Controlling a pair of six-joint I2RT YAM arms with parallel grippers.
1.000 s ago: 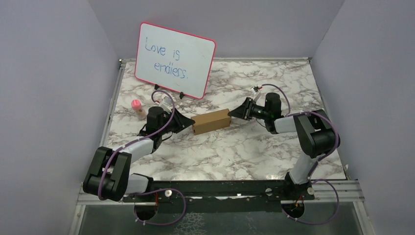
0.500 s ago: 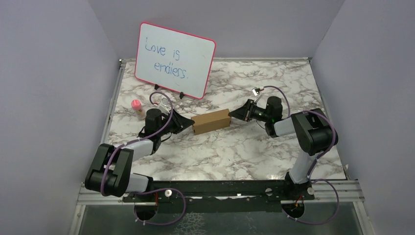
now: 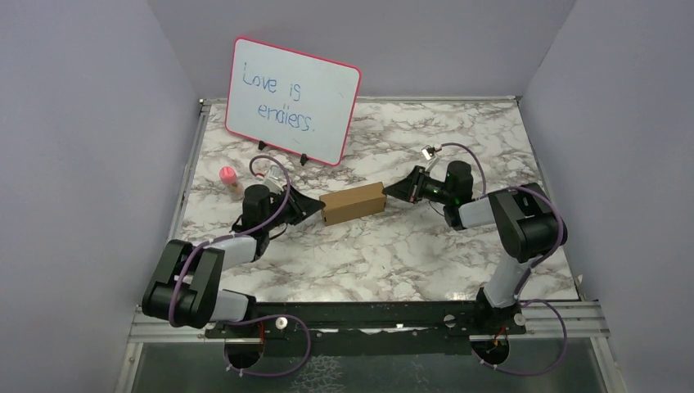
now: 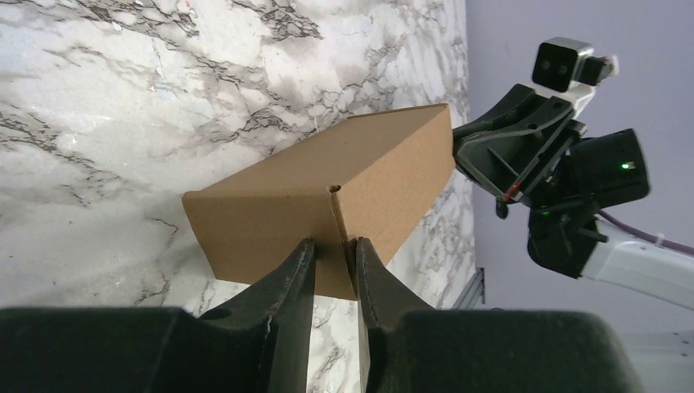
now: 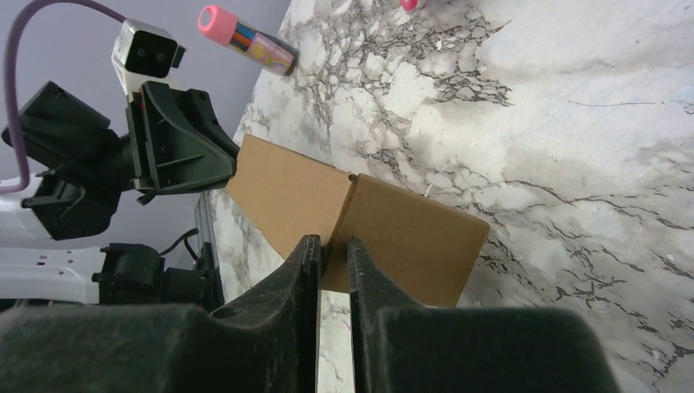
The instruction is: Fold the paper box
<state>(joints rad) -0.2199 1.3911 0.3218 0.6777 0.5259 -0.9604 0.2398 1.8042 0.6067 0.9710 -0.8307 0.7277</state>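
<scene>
The paper box (image 3: 353, 202) is a small closed brown cardboard box lying on the marble table, its long axis running left to right. My left gripper (image 3: 316, 208) meets its left end. In the left wrist view the box (image 4: 270, 221) has a corner edge running down into the narrow gap of that gripper (image 4: 331, 250), whose jaws are nearly together on it. My right gripper (image 3: 389, 192) meets the right end. Its wrist view shows the box (image 5: 409, 237) with an edge caught in the slim gap of the gripper (image 5: 331, 246).
A pink-framed whiteboard (image 3: 292, 101) with handwriting stands at the back left. A pink-capped tube (image 3: 232, 180) lies behind the left arm and also shows as the tube (image 5: 245, 37) in the right wrist view. Purple walls enclose the table (image 3: 458, 139) on three sides.
The right gripper's jaws have narrowed onto the box's right end and that wrist has shifted slightly. The left arm has shifted a little. The box has stayed where it was.
</scene>
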